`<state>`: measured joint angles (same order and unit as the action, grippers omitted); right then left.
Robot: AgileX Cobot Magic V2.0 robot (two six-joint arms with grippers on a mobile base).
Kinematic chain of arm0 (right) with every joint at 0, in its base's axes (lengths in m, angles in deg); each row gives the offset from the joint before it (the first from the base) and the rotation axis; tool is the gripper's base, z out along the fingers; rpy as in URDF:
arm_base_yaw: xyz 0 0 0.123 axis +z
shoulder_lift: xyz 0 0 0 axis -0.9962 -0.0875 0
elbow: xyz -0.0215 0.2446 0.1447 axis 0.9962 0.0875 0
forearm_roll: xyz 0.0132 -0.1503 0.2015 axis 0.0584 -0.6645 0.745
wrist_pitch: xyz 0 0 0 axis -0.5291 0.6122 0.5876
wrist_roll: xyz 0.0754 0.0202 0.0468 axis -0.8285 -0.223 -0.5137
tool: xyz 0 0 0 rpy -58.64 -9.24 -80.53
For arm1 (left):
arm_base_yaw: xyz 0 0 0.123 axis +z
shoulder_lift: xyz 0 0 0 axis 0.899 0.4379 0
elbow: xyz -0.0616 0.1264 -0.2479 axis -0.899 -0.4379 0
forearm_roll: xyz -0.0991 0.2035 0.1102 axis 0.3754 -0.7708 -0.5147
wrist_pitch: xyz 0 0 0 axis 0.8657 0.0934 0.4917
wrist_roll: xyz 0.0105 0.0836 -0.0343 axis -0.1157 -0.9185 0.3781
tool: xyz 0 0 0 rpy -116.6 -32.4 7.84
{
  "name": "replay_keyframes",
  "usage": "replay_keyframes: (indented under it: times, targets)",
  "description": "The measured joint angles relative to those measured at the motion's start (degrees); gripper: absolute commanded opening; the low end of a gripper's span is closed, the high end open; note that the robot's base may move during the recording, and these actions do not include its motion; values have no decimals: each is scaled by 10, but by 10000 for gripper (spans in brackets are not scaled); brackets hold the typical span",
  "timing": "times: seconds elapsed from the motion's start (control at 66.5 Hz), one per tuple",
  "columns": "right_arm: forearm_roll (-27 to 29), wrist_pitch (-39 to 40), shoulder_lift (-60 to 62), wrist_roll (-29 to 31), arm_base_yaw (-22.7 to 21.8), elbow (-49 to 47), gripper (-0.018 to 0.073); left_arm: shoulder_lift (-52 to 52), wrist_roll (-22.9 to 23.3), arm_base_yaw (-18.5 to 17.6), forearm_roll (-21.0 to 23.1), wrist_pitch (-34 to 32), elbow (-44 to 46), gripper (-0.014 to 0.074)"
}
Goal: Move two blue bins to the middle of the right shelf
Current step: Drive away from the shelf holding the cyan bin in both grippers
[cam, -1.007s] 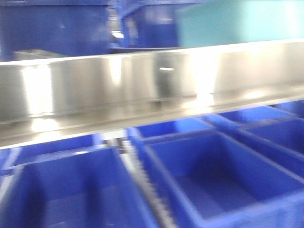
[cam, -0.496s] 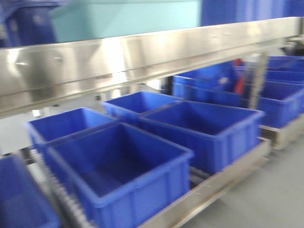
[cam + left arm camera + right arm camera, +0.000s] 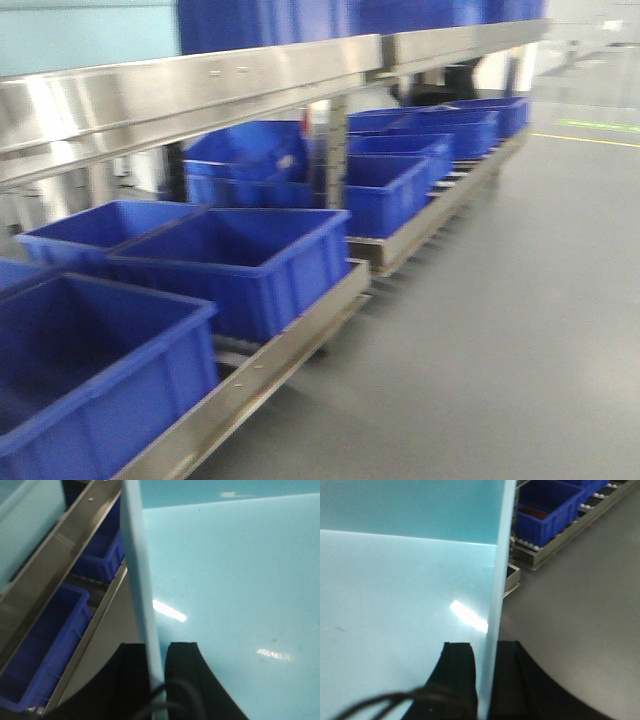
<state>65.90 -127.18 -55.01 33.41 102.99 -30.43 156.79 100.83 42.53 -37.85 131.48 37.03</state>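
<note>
1. Left gripper [image 3: 152, 647]: clamped shut on one upright side wall of the pale blue bin [image 3: 235, 580]. One black finger [image 3: 186, 670] inside, over the glossy bin floor. The other finger outside, on the side toward the steel shelf rail [image 3: 55, 565].
2. Right gripper [image 3: 487, 647]: closed the same way on the opposite wall of the pale blue bin. Wall pinched between the fingers [image 3: 457, 672], the inner one over the bin floor and the outer one over the grey floor [image 3: 580, 610].
3. Pale blue bin: carried between the two grippers, just beside the steel shelf rail and higher than it in the left wrist view.
4. Front view only: a small pale blue patch at the top left corner, above the steel shelf rail. Below the rail, a long row of dark blue bins [image 3: 240, 250], open side up, running away to the right. Blurred throughout.
5. Left wrist view only: the steel shelf rail seen from above, with dark blue bins under it.
6. Right wrist view only: more dark blue bins on a low rack, well apart from the pale blue bin.
</note>
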Motion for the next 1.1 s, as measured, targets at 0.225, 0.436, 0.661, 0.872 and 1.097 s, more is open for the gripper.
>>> replay_keyframes:
  times: [0.225, 0.436, 0.661, 0.872, 1.097]
  targets:
    - [0, 0, 0, 0, 0, 0, -153, 0, 0, 0, 0, 0, 0, -111]
    - [0, 0, 0, 0, 0, 0, -153, 0, 0, 0, 0, 0, 0, -111]
    - [0, 0, 0, 0, 0, 0, -153, 0, 0, 0, 0, 0, 0, -111]
    - [0, 0, 0, 0, 0, 0, -153, 0, 0, 0, 0, 0, 0, -111]
    - [0, 0, 0, 0, 0, 0, -153, 0, 0, 0, 0, 0, 0, -111]
